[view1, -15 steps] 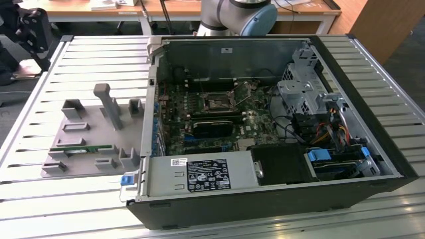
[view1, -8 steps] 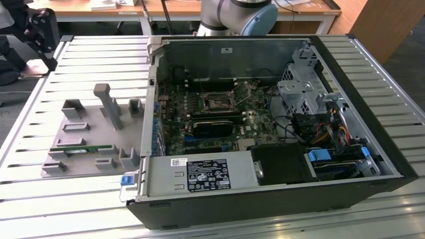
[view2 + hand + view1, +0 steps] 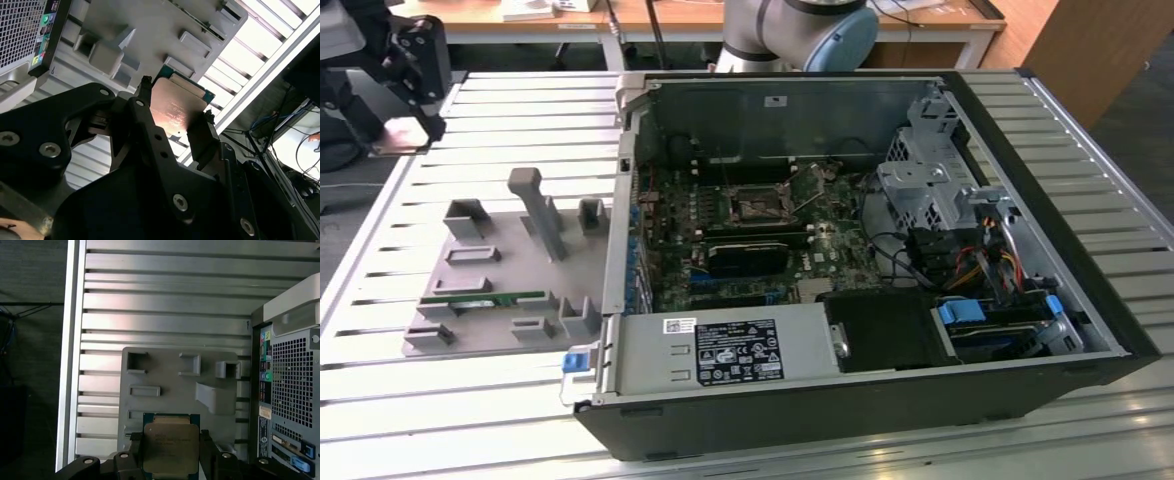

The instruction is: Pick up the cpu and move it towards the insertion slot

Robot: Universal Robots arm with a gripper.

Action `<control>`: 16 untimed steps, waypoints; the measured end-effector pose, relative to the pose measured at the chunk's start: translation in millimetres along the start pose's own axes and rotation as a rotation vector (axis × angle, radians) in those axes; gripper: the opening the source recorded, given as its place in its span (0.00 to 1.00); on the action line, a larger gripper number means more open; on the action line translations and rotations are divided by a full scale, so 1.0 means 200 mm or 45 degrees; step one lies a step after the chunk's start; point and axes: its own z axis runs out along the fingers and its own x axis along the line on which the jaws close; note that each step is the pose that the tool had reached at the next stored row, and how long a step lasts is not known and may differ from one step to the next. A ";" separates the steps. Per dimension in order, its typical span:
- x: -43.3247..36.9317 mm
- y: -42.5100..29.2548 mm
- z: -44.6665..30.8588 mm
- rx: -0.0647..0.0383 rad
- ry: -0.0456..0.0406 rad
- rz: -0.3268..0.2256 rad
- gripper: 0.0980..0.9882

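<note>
The cpu (image 3: 170, 447), a flat square chip with a silvery-tan face and a green edge, is clamped between the black fingers of my gripper (image 3: 170, 456), which is shut on it. In the second wrist view the cpu (image 3: 176, 106) sits between two fingertips (image 3: 144, 92). In the exterior view my gripper (image 3: 408, 105) hangs over the table's far corner on the exterior view's left, with the tan cpu (image 3: 396, 135) at its tip. The insertion slot (image 3: 758, 207), a square socket with a shiny frame, lies on the motherboard inside the open computer case (image 3: 1067, 230), well to the exterior view's right of the gripper.
Beneath the gripper is a grey fixture plate (image 3: 480, 255) with raised holders and a tall post (image 3: 534, 205); a green memory stick (image 3: 480, 298) lies in it. The slatted metal table (image 3: 520, 110) ends close by. Cables, a drive cage and a power supply (image 3: 720, 350) fill the case.
</note>
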 end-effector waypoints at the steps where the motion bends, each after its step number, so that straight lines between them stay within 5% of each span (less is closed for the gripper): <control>1: -0.006 0.001 0.000 0.000 0.000 0.000 0.50; 16: -0.109 0.012 0.002 0.000 0.000 0.000 0.50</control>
